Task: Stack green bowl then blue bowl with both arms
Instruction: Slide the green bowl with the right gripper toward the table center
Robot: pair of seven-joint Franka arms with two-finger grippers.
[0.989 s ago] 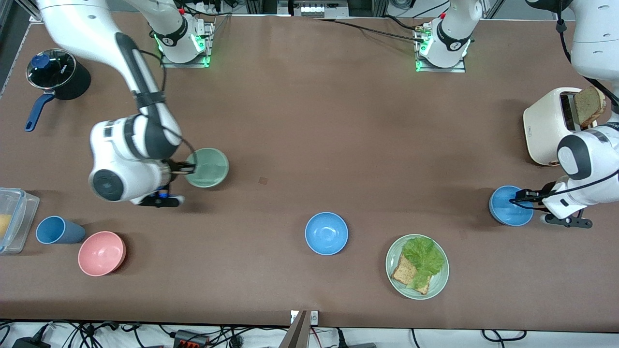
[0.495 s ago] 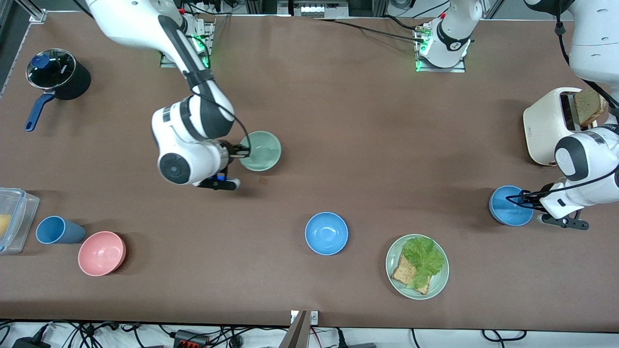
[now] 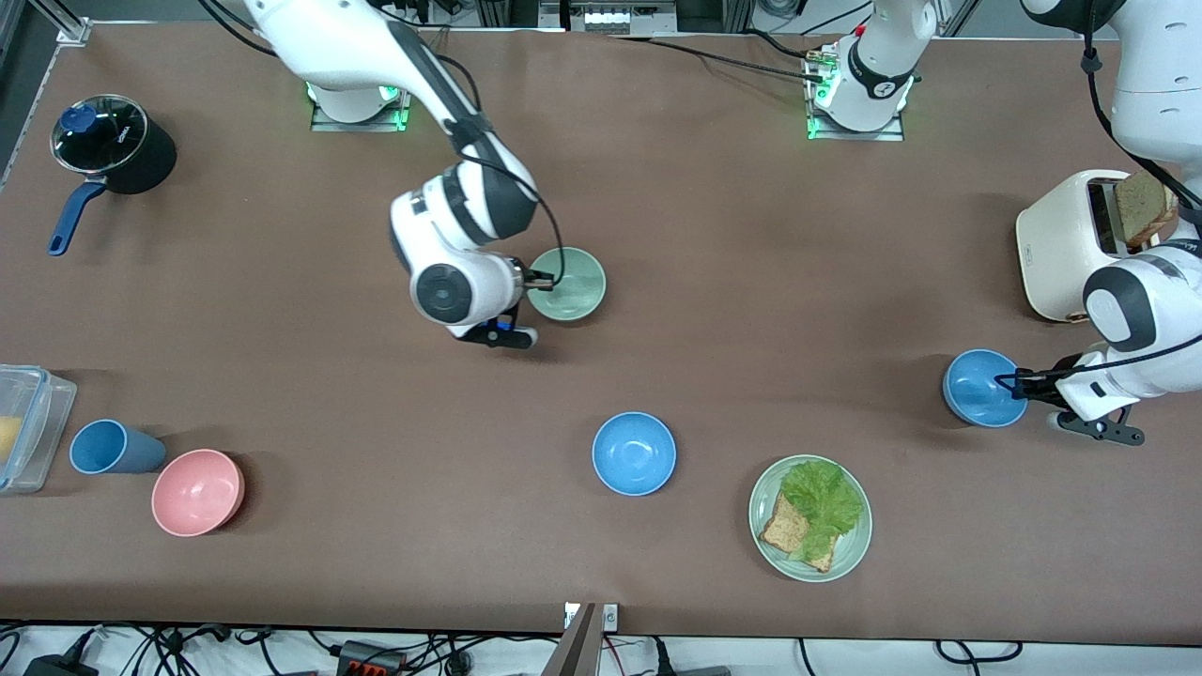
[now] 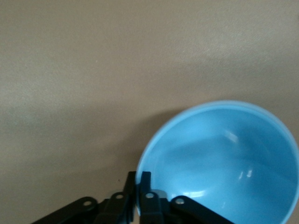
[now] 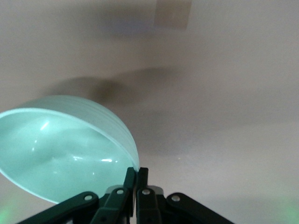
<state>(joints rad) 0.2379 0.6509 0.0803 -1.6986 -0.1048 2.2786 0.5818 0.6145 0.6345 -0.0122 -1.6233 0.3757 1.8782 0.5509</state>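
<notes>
My right gripper (image 3: 537, 279) is shut on the rim of the pale green bowl (image 3: 568, 283) and holds it up over the middle of the table; the right wrist view shows the bowl (image 5: 60, 154) pinched at its edge by the gripper (image 5: 138, 173). My left gripper (image 3: 1016, 383) is closing on the rim of a blue bowl (image 3: 977, 387) near the left arm's end, still resting on the table; the left wrist view shows this bowl (image 4: 224, 158) at the gripper (image 4: 138, 179). A second blue bowl (image 3: 634, 453) sits on the table near the middle.
A plate with lettuce and bread (image 3: 809, 516) lies beside the second blue bowl. A white toaster with bread (image 3: 1080, 239) stands near the left arm. A pink bowl (image 3: 197, 491), blue cup (image 3: 113, 447), clear container (image 3: 23, 427) and black pot (image 3: 113, 145) are at the right arm's end.
My right gripper has carried the green bowl from the right arm's end toward the table's middle. My left gripper was open and is now closing on its blue bowl.
</notes>
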